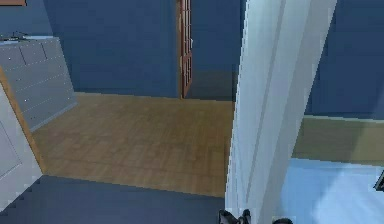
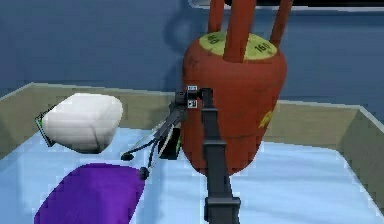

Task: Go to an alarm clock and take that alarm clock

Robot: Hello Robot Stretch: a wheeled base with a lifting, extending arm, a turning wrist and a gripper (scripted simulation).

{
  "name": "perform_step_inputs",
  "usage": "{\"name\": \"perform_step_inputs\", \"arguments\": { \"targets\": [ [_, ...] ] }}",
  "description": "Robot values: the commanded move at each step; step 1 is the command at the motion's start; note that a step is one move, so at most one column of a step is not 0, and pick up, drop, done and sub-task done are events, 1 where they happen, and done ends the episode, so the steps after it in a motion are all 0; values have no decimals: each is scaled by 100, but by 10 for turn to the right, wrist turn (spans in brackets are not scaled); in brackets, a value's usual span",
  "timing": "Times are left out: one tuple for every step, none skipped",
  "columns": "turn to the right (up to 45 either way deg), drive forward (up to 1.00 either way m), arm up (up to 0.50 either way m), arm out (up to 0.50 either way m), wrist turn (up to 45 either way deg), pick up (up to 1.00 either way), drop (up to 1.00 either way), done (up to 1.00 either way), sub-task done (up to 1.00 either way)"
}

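On my arm side view the arm (image 2: 215,150) reaches out over a bed (image 2: 330,170) with a pale blue sheet. The pincer (image 2: 135,165) points down toward the view's lower left, its thin fingers above the sheet. Just beside the pincer's dark body I see one small dark block (image 2: 173,148) with a greenish edge. It looks taller than it is wide, with its long axis roughly upright. I cannot tell which way it faces, or whether it is the clock I am after. Nor can I tell how wide the pincer stands or whether it has hold of anything.

On the bed I count one white pillow (image 2: 82,120), one purple pillow (image 2: 90,195) nearer me, and one big red drum-shaped thing (image 2: 245,100) with a yellow-green top, right behind the arm.

The forward view shows one grey dresser (image 1: 35,80) at the left, a wooden floor (image 1: 140,135), blue walls and one white door (image 1: 270,100) close by.
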Motion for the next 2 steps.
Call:
{"name": "perform_step_inputs", "arguments": {
  "targets": [
    [0,0,0,0,450,0,0,0,0],
    [0,0,0,0,450,0,0,0,0]
  ]
}}
